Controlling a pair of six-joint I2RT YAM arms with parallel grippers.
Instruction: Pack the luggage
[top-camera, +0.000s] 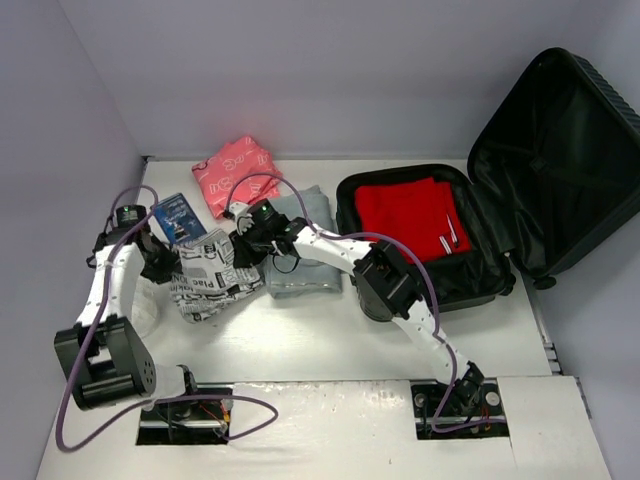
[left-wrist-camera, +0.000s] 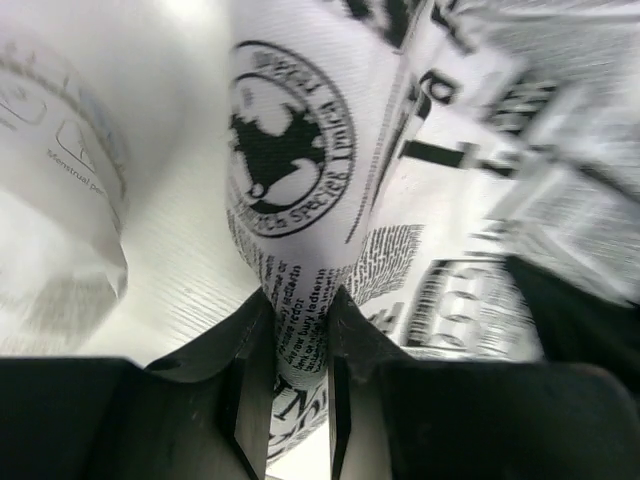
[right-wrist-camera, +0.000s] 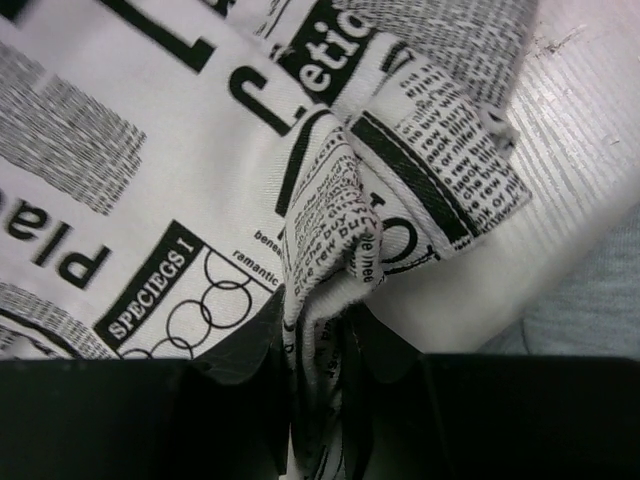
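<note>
The luggage (top-camera: 560, 150), a black ribbed suitcase, lies open at the right with a red cloth (top-camera: 410, 215) in its lower half. A newspaper-print cloth (top-camera: 212, 275) sits bunched on the table left of centre. My left gripper (left-wrist-camera: 297, 340) is shut on a fold of that cloth (left-wrist-camera: 300, 150) at its left side. My right gripper (right-wrist-camera: 325, 345) is shut on a bunched corner of the same cloth (right-wrist-camera: 340, 230) at its right side. In the overhead view the left gripper (top-camera: 168, 262) and the right gripper (top-camera: 243, 250) flank the cloth.
A folded grey garment (top-camera: 300, 250) lies between the printed cloth and the suitcase. A pink patterned packet (top-camera: 235, 170) and a blue packet (top-camera: 178, 217) lie at the back left. A translucent bag (left-wrist-camera: 60, 190) lies beside the left gripper. Walls enclose the table.
</note>
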